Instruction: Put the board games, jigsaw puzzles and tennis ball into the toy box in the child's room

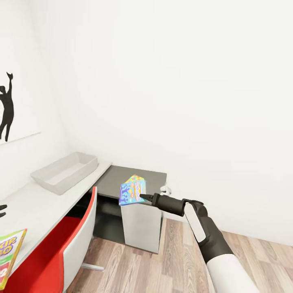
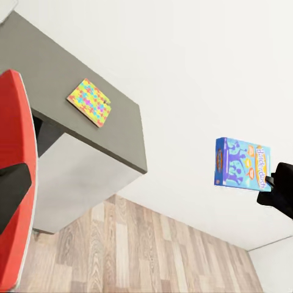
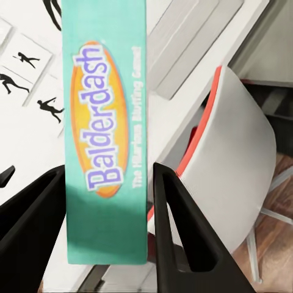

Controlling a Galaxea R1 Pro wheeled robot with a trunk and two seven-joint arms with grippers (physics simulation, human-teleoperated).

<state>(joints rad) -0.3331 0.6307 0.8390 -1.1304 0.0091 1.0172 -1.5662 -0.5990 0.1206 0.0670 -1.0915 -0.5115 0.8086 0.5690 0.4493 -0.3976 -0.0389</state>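
Note:
My right gripper [image 1: 143, 197] is shut on a blue Balderdash board game [image 1: 132, 193], held in the air in front of the dark-topped cabinet [image 1: 118, 179]. The wrist view shows the box's teal edge [image 3: 107, 134] clamped between both black fingers [image 3: 177, 220]. A jigsaw puzzle [image 2: 89, 102] lies on that cabinet top, partly hidden behind the held box in the head view. The empty pale grey toy box [image 1: 65, 171] sits at the far end of the white table [image 1: 36, 207]. Another board game [image 1: 10, 254], green and red, lies on the table's near end. My left gripper [image 1: 2, 209] barely shows at the edge.
A red-and-white chair [image 1: 71, 248] is tucked under the table between me and the cabinet. White walls close the corner behind the table and cabinet. Wood-plank floor [image 1: 171, 260] lies open under my right arm. Black silhouette pictures [image 1: 6, 108] hang on the left wall.

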